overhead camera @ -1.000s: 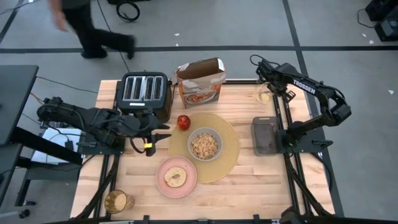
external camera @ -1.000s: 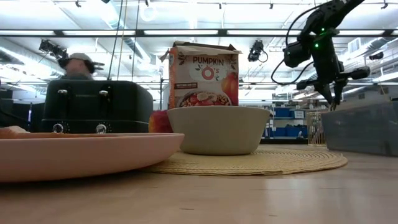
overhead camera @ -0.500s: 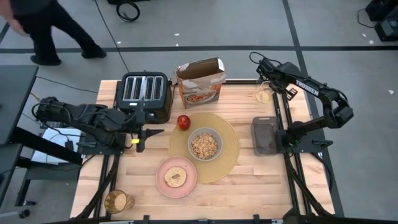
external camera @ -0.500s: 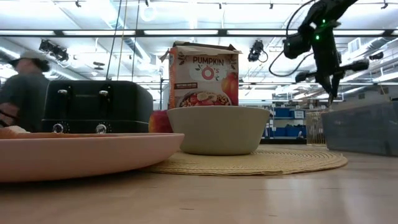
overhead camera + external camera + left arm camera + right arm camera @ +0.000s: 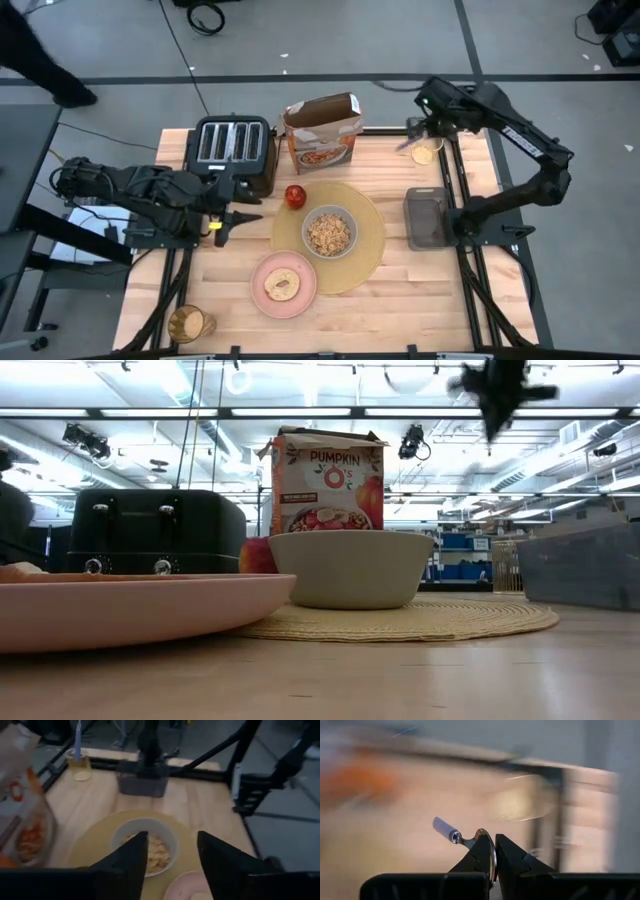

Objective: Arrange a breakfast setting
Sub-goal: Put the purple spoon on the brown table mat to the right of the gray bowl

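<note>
A tan placemat (image 5: 372, 255) bears a grey bowl (image 5: 328, 232) of cereal. A red apple (image 5: 295, 195) rests at its far left edge. A pink plate (image 5: 262, 272) with round bread (image 5: 282, 285) overlaps its near left edge. An amber glass (image 5: 188, 323) stands at the near left corner. My right gripper (image 5: 419, 130) is raised at the far right, shut on a spoon (image 5: 451, 833) over a small clear cup (image 5: 426, 155). My left gripper (image 5: 230, 222) is open and empty, in front of the toaster, left of the placemat. My right gripper pinches the spoon's rounded silver end (image 5: 488, 851) between its two fingertips. The pale handle (image 5: 444, 827) sticks out beyond the fingers and hangs down over the cup (image 5: 80, 766). I cannot tell whether its lower end is clear of the cup's rim.
A black four-slot toaster (image 5: 232, 148) and an open cereal box (image 5: 322, 132) stand along the far edge. A grey rectangular container (image 5: 427, 216) sits right of the placemat. Bare wood shows at the near right.
My right gripper has gone up, having closed on the spoon, which has risen out of the cup with it. My left gripper has barely moved. A person beyond the far edge has walked off to the left.
</note>
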